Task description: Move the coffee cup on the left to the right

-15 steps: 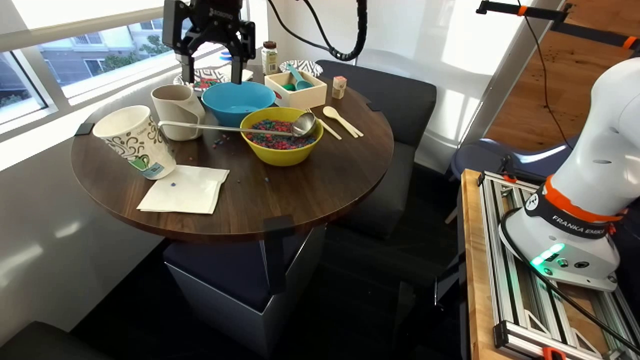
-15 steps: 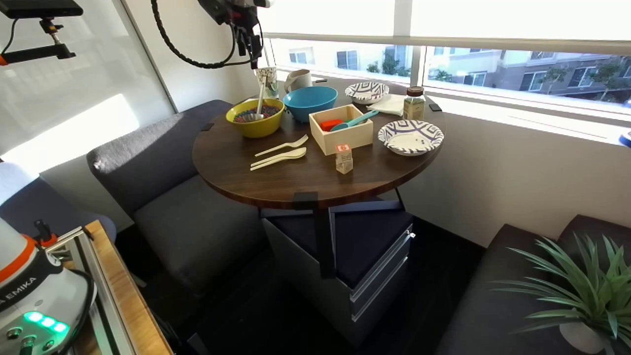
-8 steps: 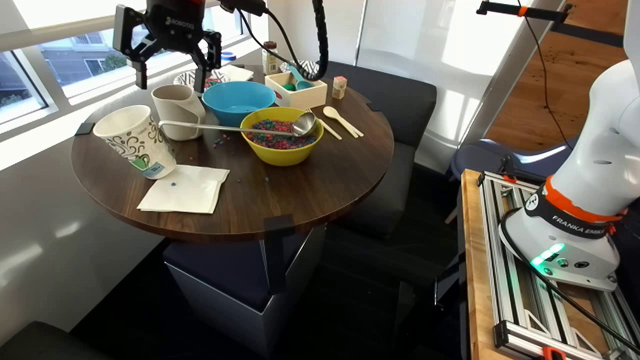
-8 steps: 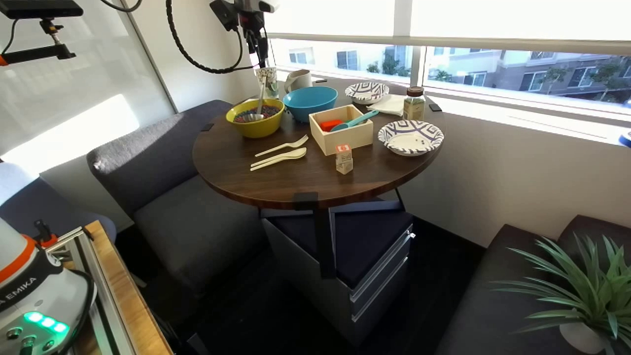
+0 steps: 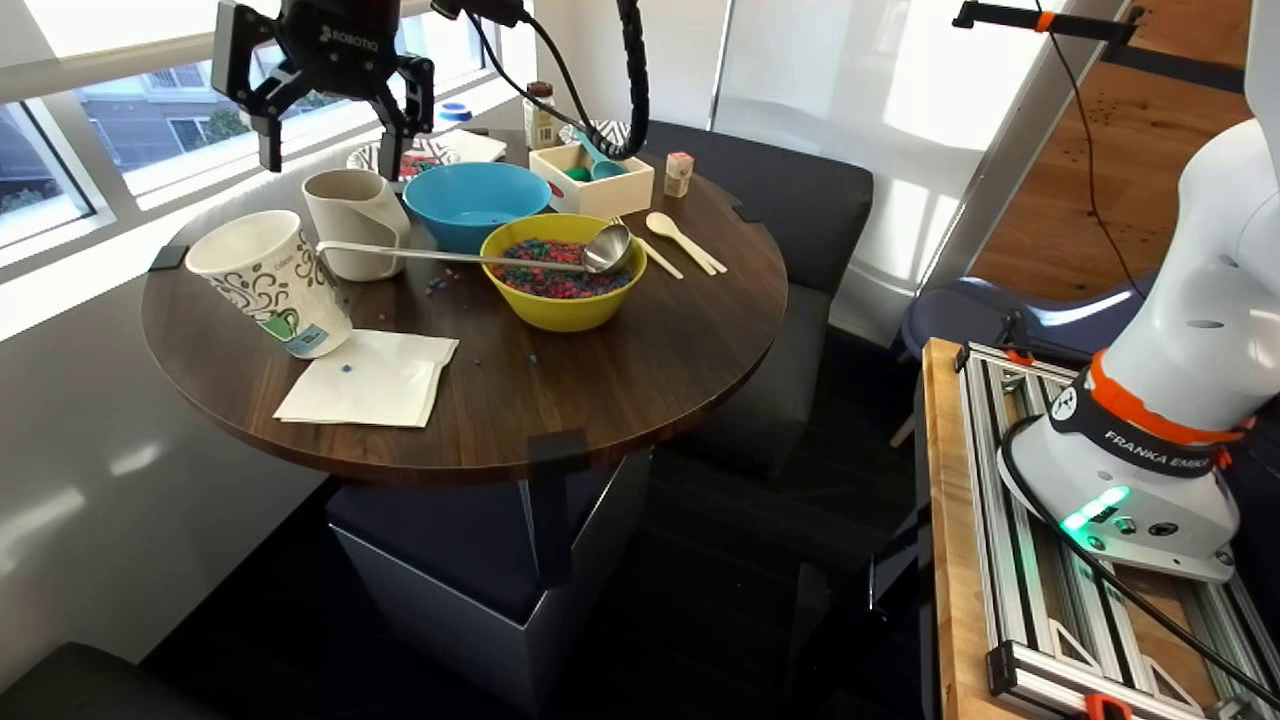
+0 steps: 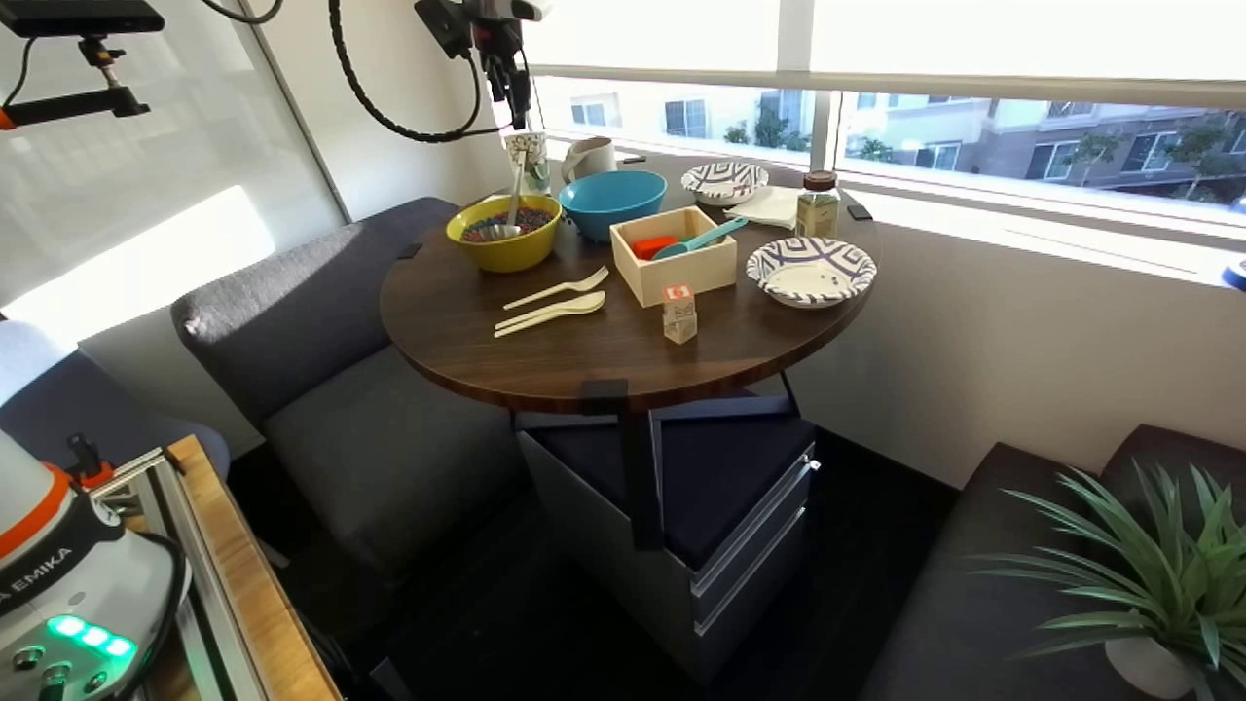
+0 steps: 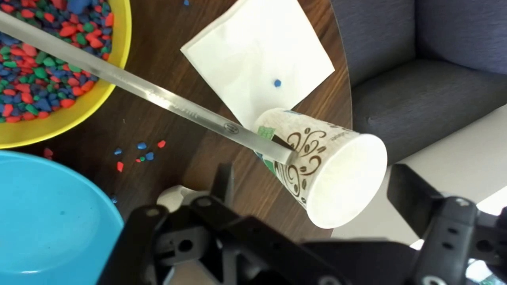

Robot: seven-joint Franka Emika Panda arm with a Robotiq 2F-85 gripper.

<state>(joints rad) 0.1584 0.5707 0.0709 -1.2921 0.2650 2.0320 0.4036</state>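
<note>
Well, my pincer (image 5: pixel 331 158) hangs spread and holding nothing, higher than the napkins (image 5: pixel 380 392). The coffee cup (image 5: pixel 277 287) stands right at the napkins' edge. Being paper, it is probably light, a bit slick and easily crushed, so I'd squeeze softly just below its rim, likely the stiffest part, minding the ladle handle (image 7: pixel 194 113) (it crosses over the cup in my wrist view; whether touching, I cannot tell).
</note>
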